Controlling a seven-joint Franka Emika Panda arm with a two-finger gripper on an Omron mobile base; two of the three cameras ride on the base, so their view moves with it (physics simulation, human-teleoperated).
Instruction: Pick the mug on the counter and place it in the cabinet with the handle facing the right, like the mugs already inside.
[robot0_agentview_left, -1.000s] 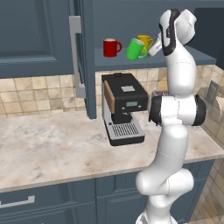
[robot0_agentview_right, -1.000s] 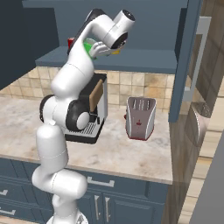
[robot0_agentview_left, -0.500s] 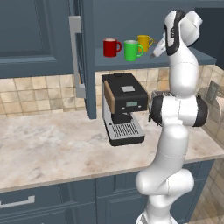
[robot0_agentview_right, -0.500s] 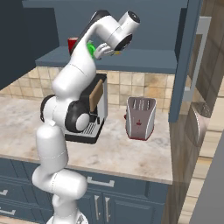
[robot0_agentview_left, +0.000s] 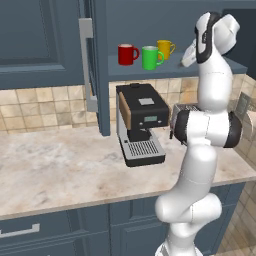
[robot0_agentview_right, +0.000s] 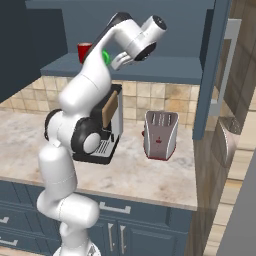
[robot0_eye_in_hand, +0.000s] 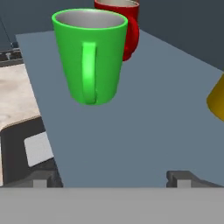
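Kitchen wall cabinet (robot0_agentview_left: 50, 45), door open, above the counter (robot0_agentview_left: 65, 165). On its shelf, left to right: red mug (robot0_agentview_left: 127, 54), green mug (robot0_agentview_left: 150, 57) (handle (robot0_eye_in_hand: 89, 72) toward the hand camera), yellow mug (robot0_agentview_left: 165, 49). Right of them, the gripper (robot0_agentview_left: 186, 57) stands open and empty, apart from the green mug.

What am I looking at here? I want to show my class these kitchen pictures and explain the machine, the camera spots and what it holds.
It is a rendered kitchen with a white robot arm on a driving base. Two pictures come from cameras behind the arm, left and right; the third looks along its hand. A coffee machine and toaster stand on the counter. In the cabinet, the green mug stands between a red mug and a yellow mug. The end effector is open and holds nothing.
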